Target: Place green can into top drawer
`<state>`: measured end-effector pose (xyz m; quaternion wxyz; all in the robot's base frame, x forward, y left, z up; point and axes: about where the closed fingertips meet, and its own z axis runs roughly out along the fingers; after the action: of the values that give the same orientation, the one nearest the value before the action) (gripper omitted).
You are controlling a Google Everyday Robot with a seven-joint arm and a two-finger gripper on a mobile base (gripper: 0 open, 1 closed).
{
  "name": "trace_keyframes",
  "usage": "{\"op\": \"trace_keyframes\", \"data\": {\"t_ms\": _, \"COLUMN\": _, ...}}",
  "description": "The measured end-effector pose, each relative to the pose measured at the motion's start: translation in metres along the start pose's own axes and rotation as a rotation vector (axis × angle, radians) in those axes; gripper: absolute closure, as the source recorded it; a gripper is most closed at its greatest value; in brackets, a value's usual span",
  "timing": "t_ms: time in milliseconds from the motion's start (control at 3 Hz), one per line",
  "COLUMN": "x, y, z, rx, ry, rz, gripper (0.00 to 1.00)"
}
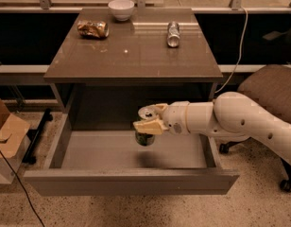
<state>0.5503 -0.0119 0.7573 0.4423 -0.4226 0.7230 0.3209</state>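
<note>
The top drawer (131, 181) stands pulled out under the table, its pale grey inside showing. My gripper (149, 122) reaches in from the right on a white arm and is shut on the green can (145, 137). The can hangs upright above the middle of the drawer floor, its silver top between the fingers (148, 126) and its green body below them. A shadow lies on the drawer floor under the can.
On the brown table top (136, 56) lie a crushed gold-brown can (93, 29), a white bowl (121, 9) and a slim silver can (173, 33) on its side. An office chair (273, 91) stands at the right, a cardboard box (6, 136) at the left.
</note>
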Motion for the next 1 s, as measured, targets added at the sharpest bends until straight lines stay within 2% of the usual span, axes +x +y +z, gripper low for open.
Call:
{"op": "trace_keyframes", "data": {"t_ms": 333, "x": 0.011, "y": 0.003, "z": 0.013, "rx": -0.009, "ry": -0.014, "rz": -0.036, "gripper": 1.00}}
{"op": "trace_keyframes", "data": {"t_ms": 667, "x": 0.029, "y": -0.006, "z": 0.031, "rx": -0.001, "ry": -0.037, "rz": -0.086, "gripper": 0.77}}
{"op": "trace_keyframes", "data": {"t_ms": 1000, "x": 0.039, "y": -0.013, "z": 0.043, "rx": 0.007, "ry": -0.036, "rz": -0.111, "gripper": 0.53}}
